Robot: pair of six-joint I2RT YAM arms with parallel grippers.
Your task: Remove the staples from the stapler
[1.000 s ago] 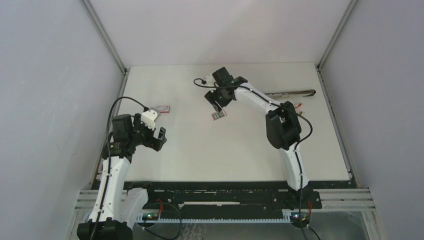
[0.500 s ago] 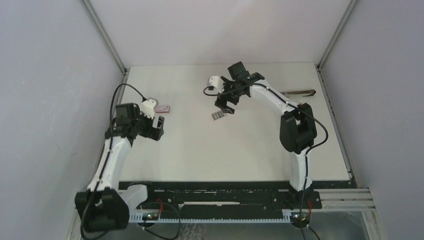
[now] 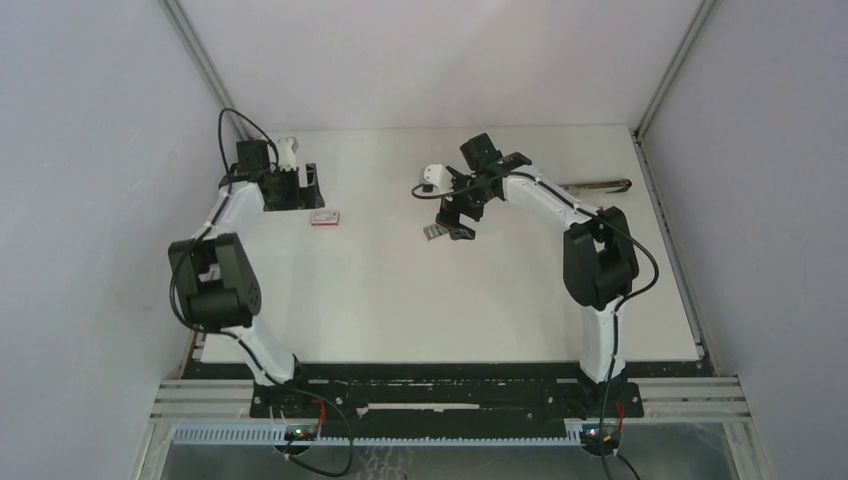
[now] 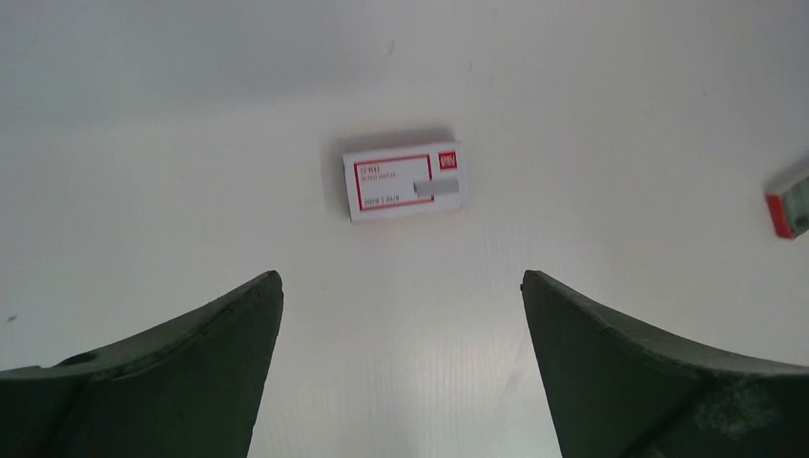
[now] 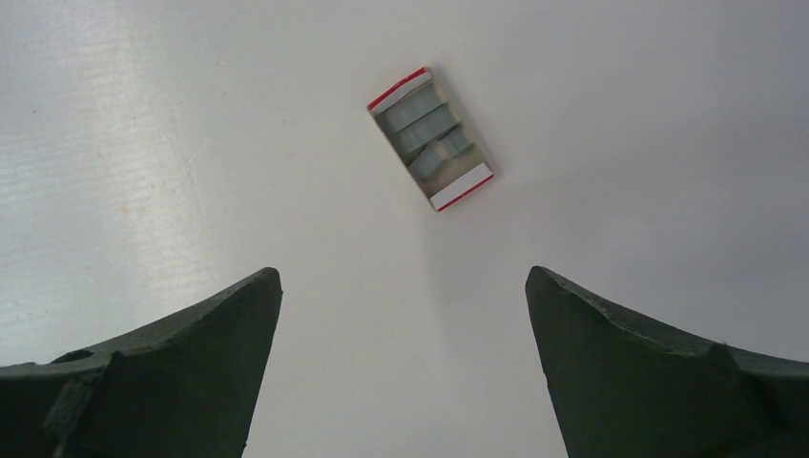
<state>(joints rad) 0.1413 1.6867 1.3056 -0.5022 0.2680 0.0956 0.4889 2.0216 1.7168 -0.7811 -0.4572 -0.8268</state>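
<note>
Both tools stand wide, nothing between the fingers. My right gripper (image 5: 404, 286) hangs over the table (image 3: 400, 310). The staples (image 5: 429, 138), short grey strips, lie in an open red-edged tray (image 5: 462, 187) at its 12 o'clock. My left gripper (image 4: 401, 291) hangs over a closed red-and-white box (image 4: 404, 181), also at 12 o'clock. The stapler (image 3: 595, 186) lies at the table's 2 o'clock, well apart.
</note>
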